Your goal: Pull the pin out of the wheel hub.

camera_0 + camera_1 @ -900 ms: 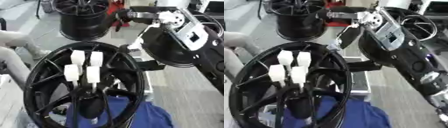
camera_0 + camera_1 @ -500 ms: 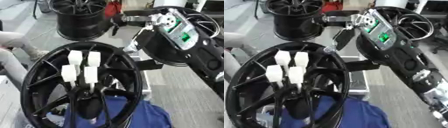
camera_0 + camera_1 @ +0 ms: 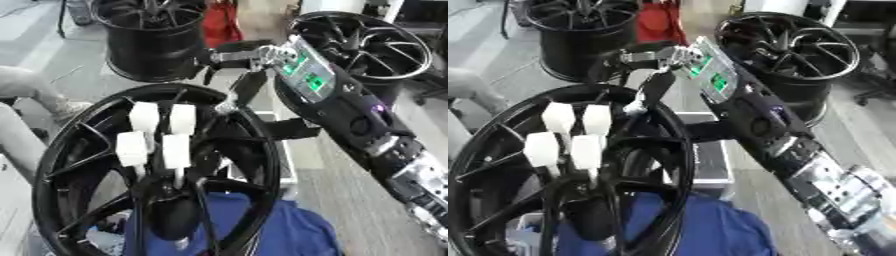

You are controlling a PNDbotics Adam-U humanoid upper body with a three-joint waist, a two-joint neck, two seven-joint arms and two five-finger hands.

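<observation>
A large black wheel hub (image 3: 264, 165) stands tilted in the foreground. Several white pins (image 3: 163, 133) stick up in a cluster above its dark centre (image 3: 175, 210). My right arm reaches in from the lower right, its forearm showing a green-lit panel (image 3: 306, 70). My right hand (image 3: 249, 56) hovers over the hub's upper rim, to the upper right of the pins and apart from them. Its fingers are relaxed; some point left and one hangs down toward the rim. It holds nothing. My left hand does not show.
Two more black wheels stand behind, one at the back left (image 3: 149, 45) and one at the back right (image 3: 376, 45), with a red object (image 3: 223, 25) between them. A blue cloth (image 3: 280, 230) lies under the hub, beside a grey box (image 3: 710, 160).
My right hand has moved down and to the left, from beside the back wheel to just above the hub's upper rim. The pins have stayed in place.
</observation>
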